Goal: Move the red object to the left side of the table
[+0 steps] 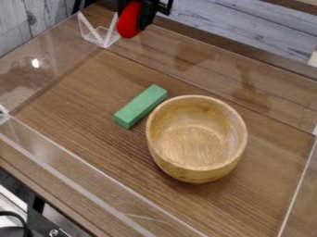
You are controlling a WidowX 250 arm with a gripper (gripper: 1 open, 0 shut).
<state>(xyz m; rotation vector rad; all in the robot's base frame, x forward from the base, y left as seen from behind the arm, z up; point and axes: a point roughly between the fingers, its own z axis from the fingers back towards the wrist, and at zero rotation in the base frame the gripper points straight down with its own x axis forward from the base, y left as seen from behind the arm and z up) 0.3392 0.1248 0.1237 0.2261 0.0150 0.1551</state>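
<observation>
A wooden bowl point(196, 138) sits nearest on the dark tabletop point(87, 102), with a green block point(140, 105) just beside its left rim. At the far top edge, the tool point(132, 20) grips the red object point(129, 21), held aloft near the clear wall point(99, 30).

One raised camera looks down — obliquely — across the table point(111, 83).
</observation>
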